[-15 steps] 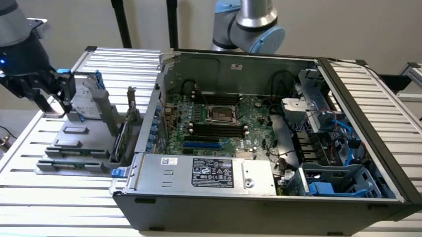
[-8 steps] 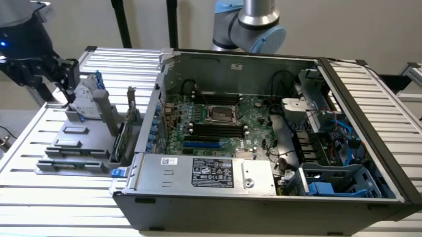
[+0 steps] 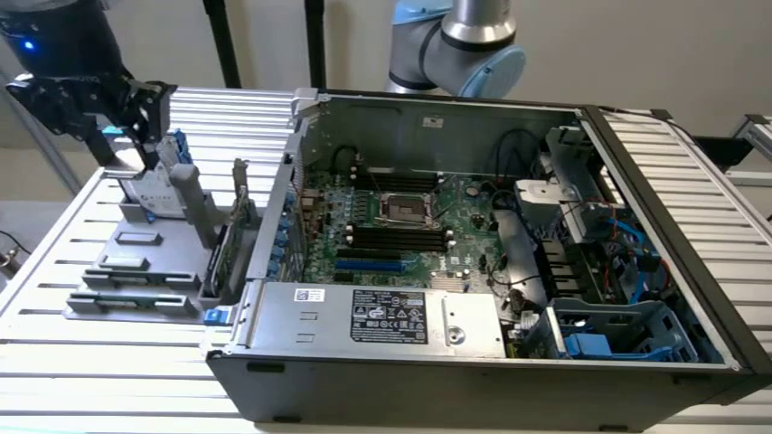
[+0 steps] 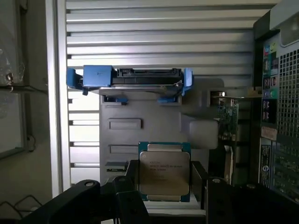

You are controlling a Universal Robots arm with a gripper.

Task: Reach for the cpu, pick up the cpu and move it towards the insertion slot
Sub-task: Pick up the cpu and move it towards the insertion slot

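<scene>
Black tool (image 4: 165, 164) hangs above the gray holder (image 3: 133, 271), which sits near the worktop's (image 3: 72, 380) edge on the exterior view's left. Its two dark fingers (image 4: 132, 177) stand quite wide apart. They sit tight against two opposite sides of the cpu (image 4: 164, 170), so the tool has hold of it. The cpu is a flat square with a shiny silver top and small writing on it. A thin blue-green rim shows around it. Just past it on the holder stands a hard drive (image 4: 135, 77) with blue rails. A big open computer case (image 3: 483, 380) lies in the middle of the worktop, beside the holder. Inside it is a green board (image 3: 465, 212). The insertion slot (image 3: 404, 210) is a square on that board, with a dark middle and a shiny frame. It is well apart from the tool and the cpu.
</scene>
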